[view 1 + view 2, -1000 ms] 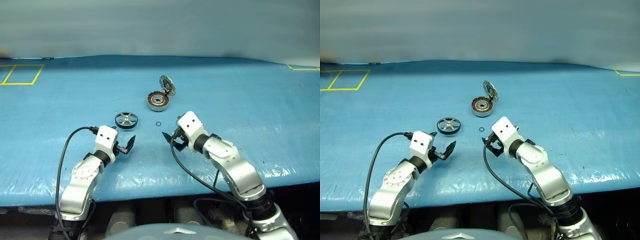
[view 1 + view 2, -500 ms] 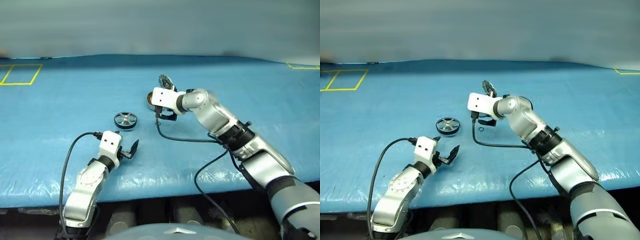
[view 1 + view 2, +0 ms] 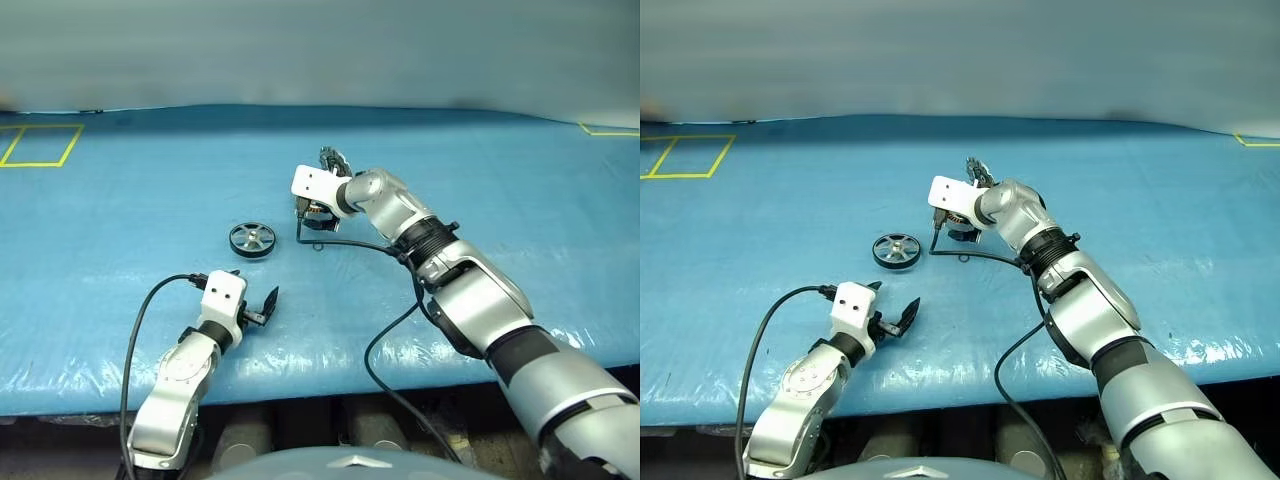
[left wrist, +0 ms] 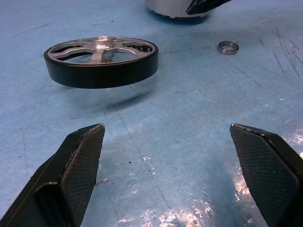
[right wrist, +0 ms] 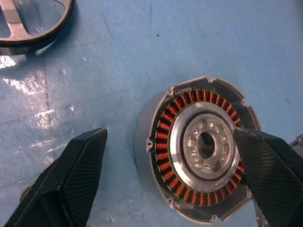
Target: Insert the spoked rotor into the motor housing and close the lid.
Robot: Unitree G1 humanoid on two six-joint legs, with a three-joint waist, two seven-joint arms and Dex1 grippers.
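The spoked rotor [image 3: 251, 240] lies flat on the blue table, a dark wheel with a silver hub. Close in front of it my left gripper [image 3: 255, 298] hovers open and empty, its fingers [image 4: 80, 161] spread wide short of the rotor [image 4: 101, 61]. The motor housing [image 5: 199, 146] stands further back, its copper windings showing. My right gripper [image 5: 170, 135] hangs open just above it, one finger to each side of the cup, gripping nothing. The lid [image 3: 331, 160] stands tilted up at the housing's far rim.
A tiny silver ring [image 4: 227, 47] lies on the table between the rotor and the housing. The right gripper's black cable [image 3: 350, 245] trails across the table beside it. Yellow tape marks [image 3: 40, 145] sit at the far corners.
My right arm has stretched forward from the near table edge to over the housing, its wrist rolling. The left gripper has stayed about where it was. Rotor, ring and housing have not moved.
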